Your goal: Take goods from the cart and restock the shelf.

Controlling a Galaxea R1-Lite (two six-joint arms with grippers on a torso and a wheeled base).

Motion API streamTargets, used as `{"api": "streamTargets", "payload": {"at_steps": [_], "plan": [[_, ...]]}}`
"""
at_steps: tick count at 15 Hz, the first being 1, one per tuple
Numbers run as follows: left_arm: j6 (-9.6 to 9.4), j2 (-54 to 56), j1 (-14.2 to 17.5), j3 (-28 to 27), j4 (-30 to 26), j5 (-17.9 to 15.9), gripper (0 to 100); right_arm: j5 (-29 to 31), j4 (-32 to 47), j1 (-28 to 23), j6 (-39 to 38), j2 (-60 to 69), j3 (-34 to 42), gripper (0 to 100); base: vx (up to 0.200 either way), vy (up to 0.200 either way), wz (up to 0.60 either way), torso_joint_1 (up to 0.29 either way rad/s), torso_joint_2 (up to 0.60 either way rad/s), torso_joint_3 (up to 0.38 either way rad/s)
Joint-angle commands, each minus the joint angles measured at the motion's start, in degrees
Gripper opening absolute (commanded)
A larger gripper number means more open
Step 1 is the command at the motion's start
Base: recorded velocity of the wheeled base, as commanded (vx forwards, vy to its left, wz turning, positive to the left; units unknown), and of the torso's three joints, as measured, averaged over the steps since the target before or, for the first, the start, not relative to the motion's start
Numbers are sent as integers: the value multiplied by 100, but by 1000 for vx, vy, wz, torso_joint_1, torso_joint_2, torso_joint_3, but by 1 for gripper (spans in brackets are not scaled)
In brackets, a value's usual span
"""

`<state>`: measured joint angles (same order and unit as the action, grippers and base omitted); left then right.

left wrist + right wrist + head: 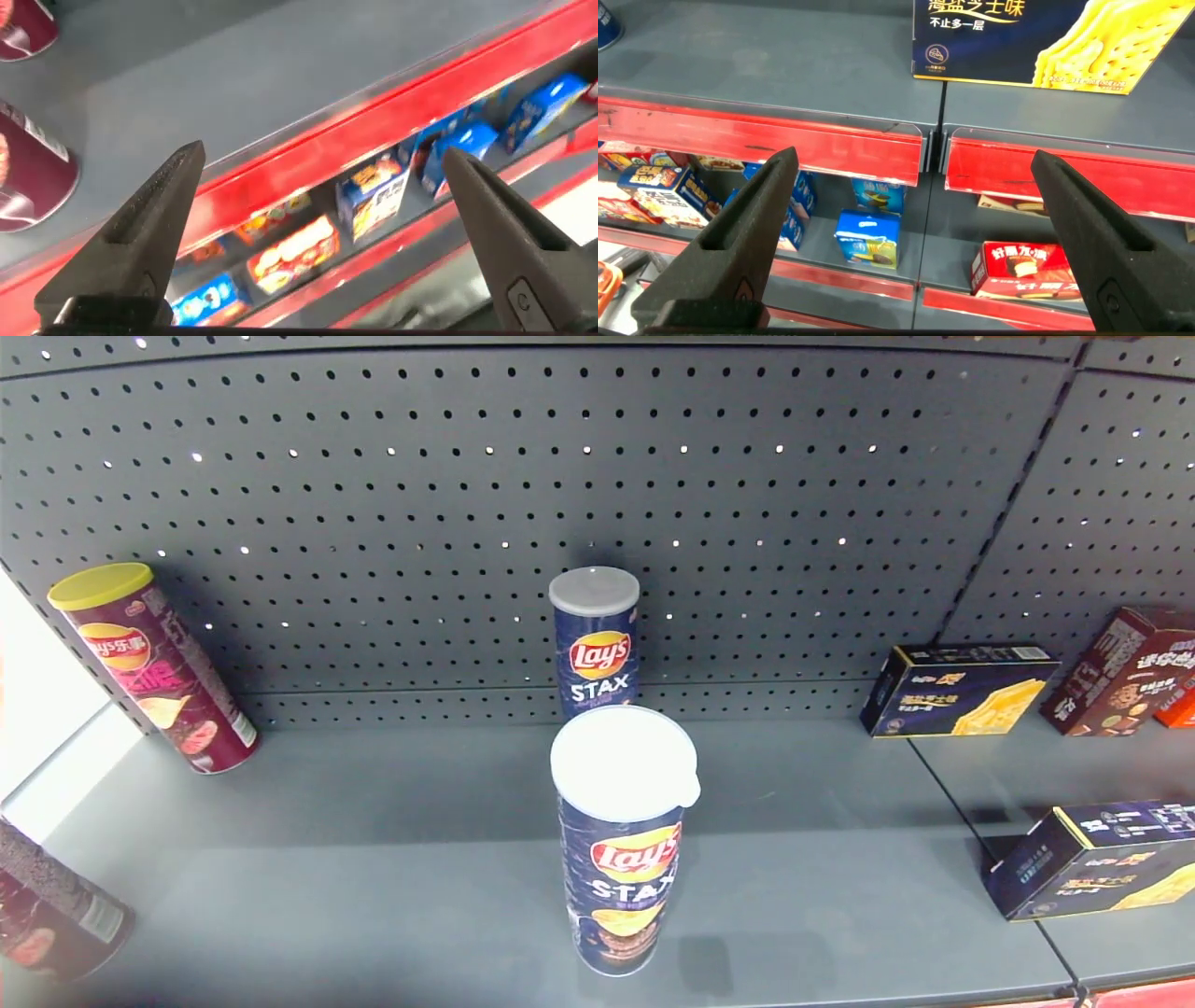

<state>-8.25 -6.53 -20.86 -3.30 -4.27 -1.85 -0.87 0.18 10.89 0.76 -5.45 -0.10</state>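
Ahead of the left gripper (322, 154), grey metal shelf (373, 859) lies open between maroon chip can (51, 915) and dark-blue chip can (621, 859).

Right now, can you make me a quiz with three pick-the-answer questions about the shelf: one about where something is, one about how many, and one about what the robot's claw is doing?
1. Where is the dark red can with the yellow lid?
A. At the left end of the shelf, near the back wall
B. At the right end
C. On top of a box

2. How many blue cans stand in the middle of the shelf?
A. One
B. Two
C. Four

3. What is the left gripper doing?
A. Squeezing a can
B. Squeezing a box
C. Open, holding nothing

Answers:
1 A, it stands far left, close to the wall with holes.
2 B, one is in front and one behind it.
3 C, its fingers are spread apart with nothing between them.
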Motion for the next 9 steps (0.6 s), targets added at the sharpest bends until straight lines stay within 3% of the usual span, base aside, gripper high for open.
{"api": "streamTargets", "payload": {"at_steps": [1,2,3,5,8,9], "plan": [[140,311,56,23,5,27,100,-1,-1,1,4,-9,1,100,0,0,0,0,0,0],[456,425,425,23,14,414,100,-1,-1,1,-5,-9,1,100,0,0,0,0,0,0],[570,425,390,23,14,537,100,-1,-1,1,4,-9,1,100,0,0,0,0,0,0],[623,399,425,40,31,844,100,-1,-1,1,4,-9,1,100,0,0,0,0,0,0],[623,117,680,40,31,862,100,-1,-1,1,4,-9,1,100,0,0,0,0,0,0],[623,-23,1479,40,31,862,100,-1,-1,1,4,-9,1,100,0,0,0,0,0,0]]}}
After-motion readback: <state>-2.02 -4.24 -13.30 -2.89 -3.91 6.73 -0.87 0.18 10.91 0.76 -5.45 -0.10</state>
